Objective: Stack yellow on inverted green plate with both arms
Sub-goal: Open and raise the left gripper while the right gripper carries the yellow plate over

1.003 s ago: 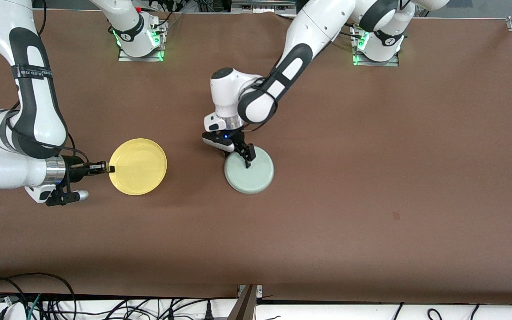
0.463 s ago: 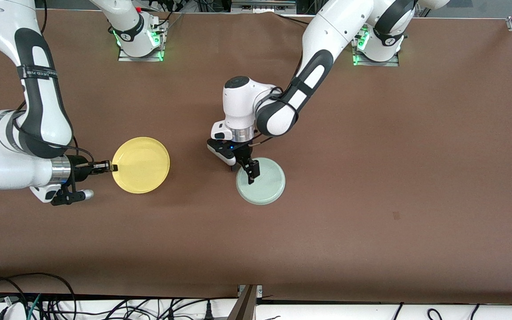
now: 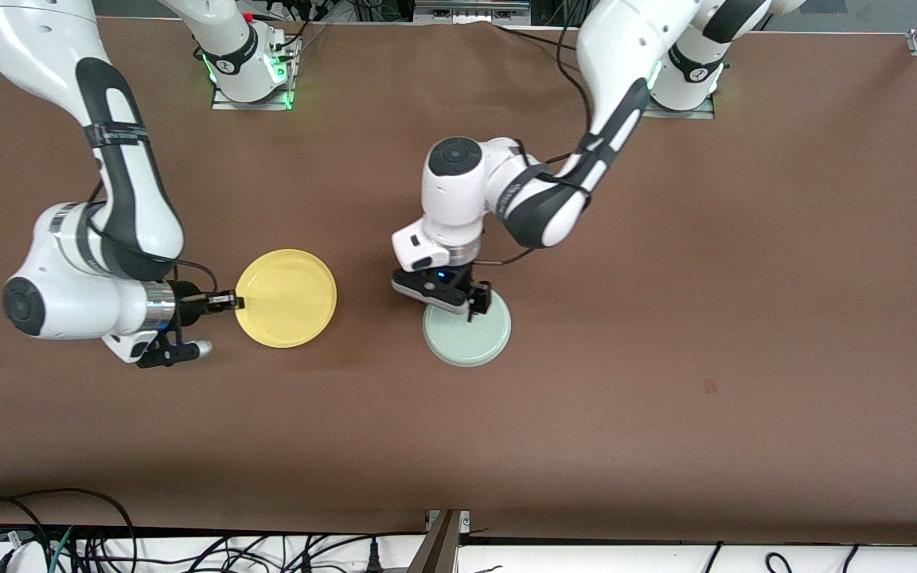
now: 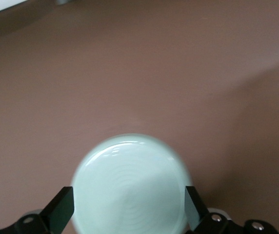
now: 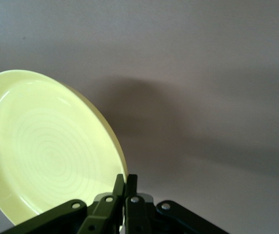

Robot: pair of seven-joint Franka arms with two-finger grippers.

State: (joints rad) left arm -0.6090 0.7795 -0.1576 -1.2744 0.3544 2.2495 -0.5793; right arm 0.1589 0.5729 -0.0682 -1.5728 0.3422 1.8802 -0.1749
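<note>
The pale green plate [image 3: 468, 338] lies flat on the brown table near its middle. My left gripper [image 3: 472, 305] hangs well above the plate's edge farthest from the front camera, open and empty. In the left wrist view the green plate [image 4: 129, 185] shows below and between the spread fingers [image 4: 62, 209]. My right gripper [image 3: 232, 302] is shut on the rim of the yellow plate [image 3: 287, 298]. It holds the plate hollow side up a little above the table, toward the right arm's end. The right wrist view shows the yellow plate [image 5: 47, 146] pinched at its edge by the right gripper [image 5: 125, 183].
The brown table [image 3: 665, 318] carries only the two plates. The arm bases [image 3: 251, 72] stand along the edge farthest from the front camera. Cables [image 3: 68, 541] hang below the edge nearest the front camera.
My right arm has carried the yellow plate toward the green plate. My left gripper shifted the green plate slightly toward the left arm's end, then rose above it.
</note>
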